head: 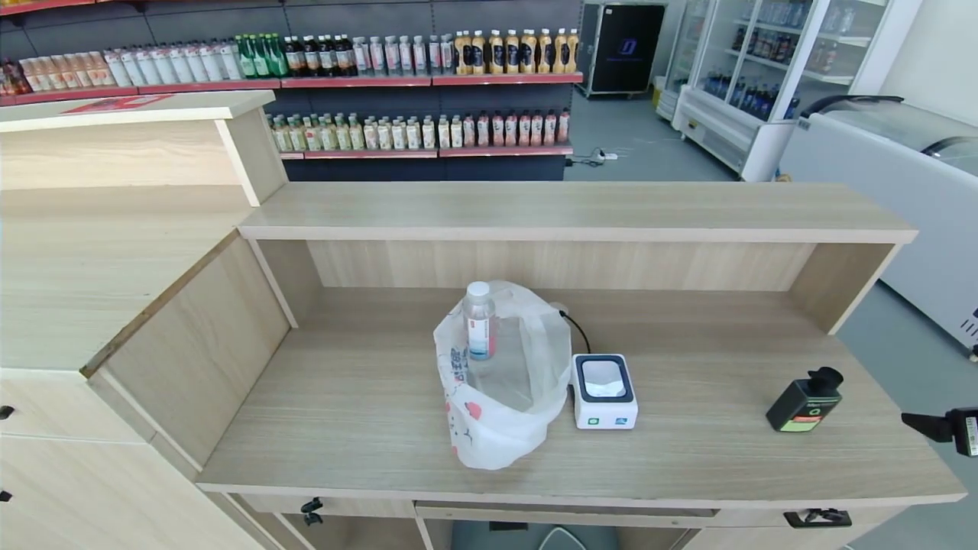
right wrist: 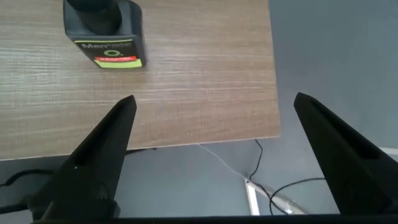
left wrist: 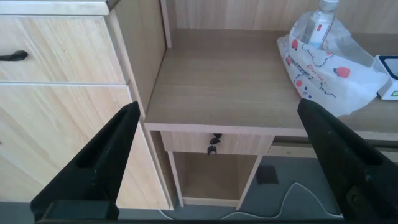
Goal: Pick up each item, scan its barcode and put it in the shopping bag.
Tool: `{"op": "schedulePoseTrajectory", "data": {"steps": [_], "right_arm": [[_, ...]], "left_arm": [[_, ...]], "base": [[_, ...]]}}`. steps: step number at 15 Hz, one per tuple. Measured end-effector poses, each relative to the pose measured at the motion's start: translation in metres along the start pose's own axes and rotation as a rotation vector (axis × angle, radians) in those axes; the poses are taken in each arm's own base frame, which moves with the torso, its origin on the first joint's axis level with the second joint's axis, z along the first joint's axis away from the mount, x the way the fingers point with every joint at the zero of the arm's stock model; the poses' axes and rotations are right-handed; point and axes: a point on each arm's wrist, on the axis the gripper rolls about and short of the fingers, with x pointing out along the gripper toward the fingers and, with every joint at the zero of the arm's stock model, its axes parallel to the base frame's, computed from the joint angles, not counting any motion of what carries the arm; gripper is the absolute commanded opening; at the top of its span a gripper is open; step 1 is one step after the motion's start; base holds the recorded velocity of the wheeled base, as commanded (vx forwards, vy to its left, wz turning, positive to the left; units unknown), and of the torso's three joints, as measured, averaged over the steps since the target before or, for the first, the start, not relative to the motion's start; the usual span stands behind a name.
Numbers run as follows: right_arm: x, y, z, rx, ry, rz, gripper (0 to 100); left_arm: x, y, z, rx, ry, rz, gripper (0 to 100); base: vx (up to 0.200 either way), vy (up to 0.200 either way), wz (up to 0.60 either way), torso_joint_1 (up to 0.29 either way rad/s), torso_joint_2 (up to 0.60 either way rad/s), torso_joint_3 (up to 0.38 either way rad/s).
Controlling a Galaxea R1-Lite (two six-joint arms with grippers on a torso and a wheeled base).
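Observation:
A white plastic shopping bag (head: 497, 405) stands open at the counter's middle, and a clear water bottle (head: 480, 325) stands upright inside it. Right beside the bag sits the white barcode scanner (head: 603, 389). A dark bottle with a black cap (head: 804, 401) stands near the counter's right end. My right gripper (head: 928, 425) hangs just off that right edge, open and empty; the right wrist view shows the dark bottle (right wrist: 106, 34) ahead of the gripper (right wrist: 217, 162). My left gripper (left wrist: 217, 168) is open and empty, low in front of the counter's left corner, with the bag (left wrist: 329, 68) far off.
The wooden counter (head: 688, 458) has a raised back shelf (head: 573, 210) and a tall side panel on its left. Drawers with black handles (left wrist: 12, 56) stand left of the counter. A drawer with a key (left wrist: 212, 142) hangs under the front edge. Cables (right wrist: 261, 186) lie on the floor.

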Motion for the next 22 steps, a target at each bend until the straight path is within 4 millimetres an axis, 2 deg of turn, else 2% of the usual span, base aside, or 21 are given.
{"op": "schedulePoseTrajectory", "data": {"steps": [4, 9, 15, 18, 22], "right_arm": [[0.033, -0.007, 0.0, -0.117, -0.093, 0.115, 100], [0.071, 0.004, 0.004, -0.336, -0.201, 0.281, 100], [0.094, 0.02, -0.014, -0.547, -0.217, 0.366, 100], [0.101, 0.026, -0.022, -0.554, -0.201, 0.393, 100], [0.122, 0.033, -0.011, -0.539, -0.226, 0.413, 100]], "left_arm": [[0.0, 0.0, 0.0, 0.0, 0.0, 0.0, 100], [0.0, 0.0, 0.0, 0.0, 0.0, 0.0, 100], [0.0, 0.0, 0.0, 0.0, 0.0, 0.001, 100], [0.0, 0.0, 0.0, 0.0, 0.0, 0.001, 100], [0.0, 0.0, 0.0, 0.0, 0.0, 0.001, 100]], "base": [[0.0, 0.0, 0.0, 0.0, 0.0, 0.0], [0.0, 0.0, 0.0, 0.0, 0.0, 0.0], [0.0, 0.0, 0.0, 0.0, 0.0, 0.0], [0.0, 0.0, 0.0, 0.0, 0.0, 0.0], [0.0, 0.0, 0.0, 0.0, 0.0, 0.0]]}}
